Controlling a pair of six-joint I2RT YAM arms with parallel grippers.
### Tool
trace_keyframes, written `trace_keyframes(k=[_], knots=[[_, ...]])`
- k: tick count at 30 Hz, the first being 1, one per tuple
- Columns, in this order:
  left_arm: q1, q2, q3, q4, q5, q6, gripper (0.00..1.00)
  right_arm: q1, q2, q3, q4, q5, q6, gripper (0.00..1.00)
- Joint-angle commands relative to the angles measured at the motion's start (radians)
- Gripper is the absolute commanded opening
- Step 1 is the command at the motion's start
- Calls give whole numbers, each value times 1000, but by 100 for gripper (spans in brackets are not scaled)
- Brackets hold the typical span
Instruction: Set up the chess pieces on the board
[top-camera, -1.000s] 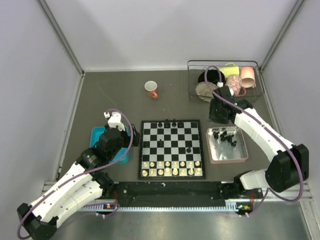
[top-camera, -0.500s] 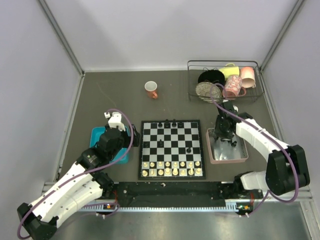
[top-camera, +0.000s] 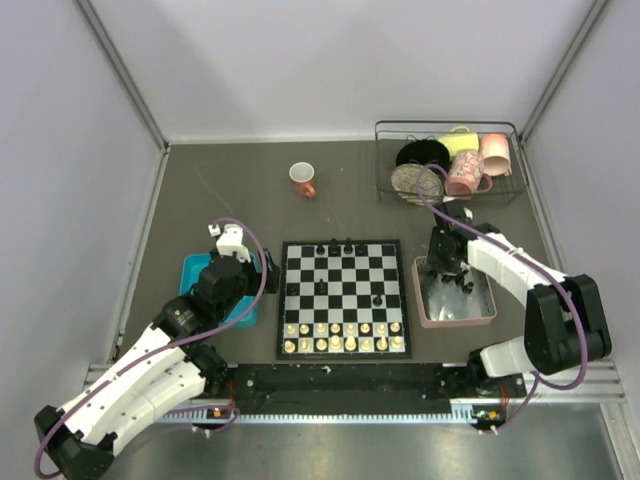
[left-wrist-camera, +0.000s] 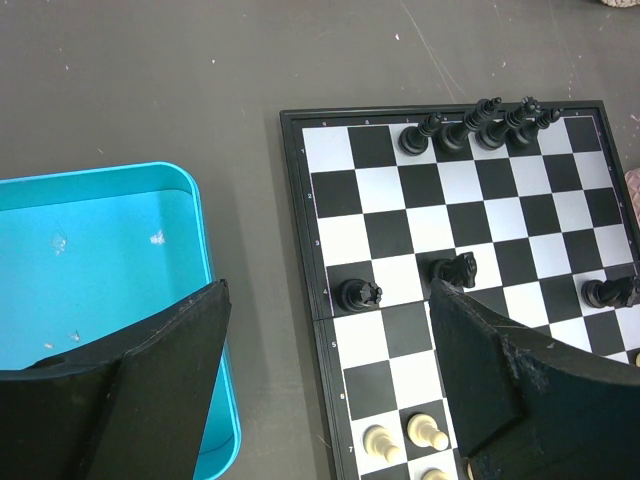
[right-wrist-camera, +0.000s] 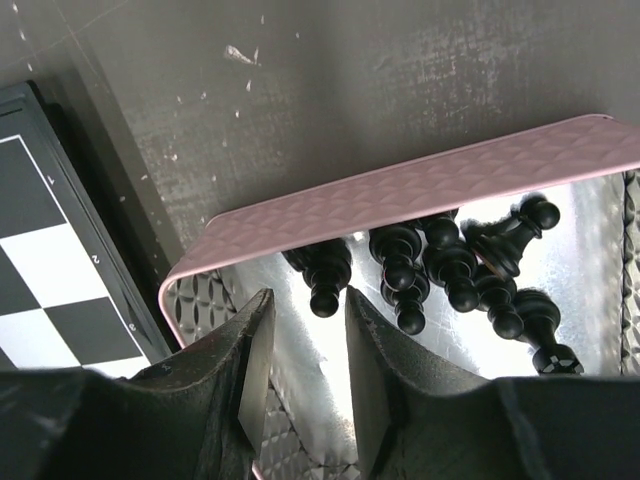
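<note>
Just right of the board (top-camera: 345, 300), the right gripper (right-wrist-camera: 305, 320) hangs over the pink tray (right-wrist-camera: 420, 190), jaws narrowly apart and empty, beside a heap of black chess pieces (right-wrist-camera: 455, 265). At the board's left edge, the left gripper (left-wrist-camera: 328, 310) gapes wide, holding nothing.

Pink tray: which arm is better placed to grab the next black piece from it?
Right. Its fingers hang over the pink tray, tips just short of a black piece lying there. The left fingers stand wide open by the teal tray, across the board.
</note>
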Motion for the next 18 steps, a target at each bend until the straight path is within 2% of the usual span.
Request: trace_keyframes(k=[1, 12, 18], knots=[[-3, 4, 16, 17, -5, 0, 85, -18, 20, 21, 46, 20, -14, 33], [-3, 0, 16, 14, -8, -1, 85, -21, 51, 13, 58, 22, -20, 30], [-3, 0, 15, 14, -8, 0, 85, -20, 48, 9, 63, 35, -23, 23]])
